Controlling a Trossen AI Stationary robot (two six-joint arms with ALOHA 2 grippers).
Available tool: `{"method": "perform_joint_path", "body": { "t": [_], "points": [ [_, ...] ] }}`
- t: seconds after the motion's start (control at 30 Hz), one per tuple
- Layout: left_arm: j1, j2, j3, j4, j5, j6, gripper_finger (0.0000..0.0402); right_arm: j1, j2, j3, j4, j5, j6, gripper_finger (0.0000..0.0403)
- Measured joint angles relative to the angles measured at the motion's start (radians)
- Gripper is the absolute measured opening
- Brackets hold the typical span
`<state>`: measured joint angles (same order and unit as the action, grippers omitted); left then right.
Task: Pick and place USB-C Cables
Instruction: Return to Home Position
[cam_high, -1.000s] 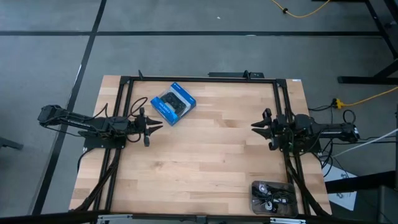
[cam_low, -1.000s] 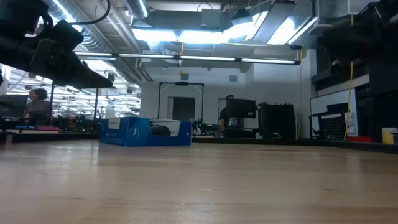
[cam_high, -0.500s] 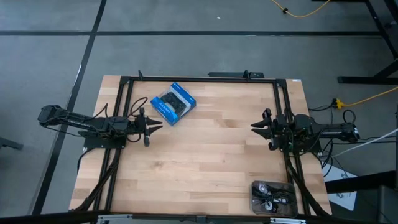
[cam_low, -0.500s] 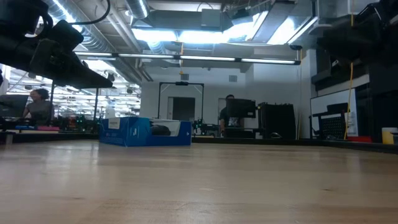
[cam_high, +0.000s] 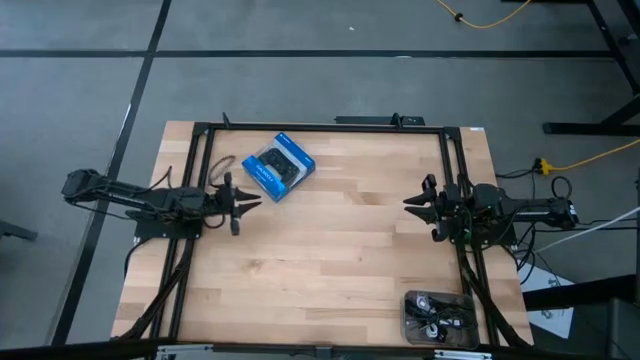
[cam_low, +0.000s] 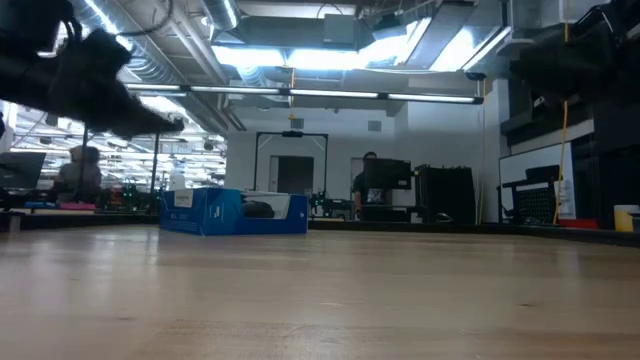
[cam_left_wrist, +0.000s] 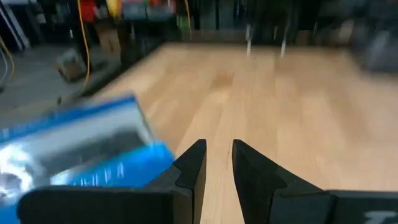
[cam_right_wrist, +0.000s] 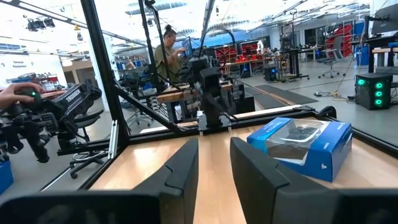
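Note:
The USB-C cables (cam_high: 438, 318), black and white-grey cords, lie bundled in a clear tray (cam_high: 462, 300) at the table's near right corner. My left gripper (cam_high: 240, 205) hovers at the table's left side, just near of the blue controller box (cam_high: 279, 166). Its fingers are a narrow gap apart and empty (cam_left_wrist: 217, 163). My right gripper (cam_high: 418, 205) hovers at the table's right side, its fingers also a narrow gap apart and empty (cam_right_wrist: 214, 163). The blue box lies flat on the table and also shows in the low view (cam_low: 235, 212) and the right wrist view (cam_right_wrist: 305, 146).
A black frame (cam_high: 320, 127) runs along the table's far edge and down both sides. The bare wooden top (cam_high: 330, 250) lies between the arms. A yellow cord (cam_high: 590, 155) lies on the floor to the right. People (cam_right_wrist: 168, 53) show in the room beyond.
My left arm has begun to move: it is blurred in the low view and its wrist view is smeared. Which way it goes I cannot tell. My right arm and the blue box have kept still.

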<state>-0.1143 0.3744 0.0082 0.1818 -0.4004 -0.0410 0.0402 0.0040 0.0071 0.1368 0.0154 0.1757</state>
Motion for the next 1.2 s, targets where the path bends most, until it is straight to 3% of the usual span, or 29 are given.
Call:
{"method": "perform_joint_path", "body": {
  "t": [0.57,1.2],
  "points": [
    [-0.116,-0.302,0.000,-0.116,0.002,0.000,0.0070,0.000,0.000,0.000,0.000,0.000,0.000,0.0097],
    [-0.080,-0.356,0.000,-0.117,0.001,0.000,0.0070,0.000,0.000,0.000,0.000,0.000,0.000,0.0097]
  ]
}}
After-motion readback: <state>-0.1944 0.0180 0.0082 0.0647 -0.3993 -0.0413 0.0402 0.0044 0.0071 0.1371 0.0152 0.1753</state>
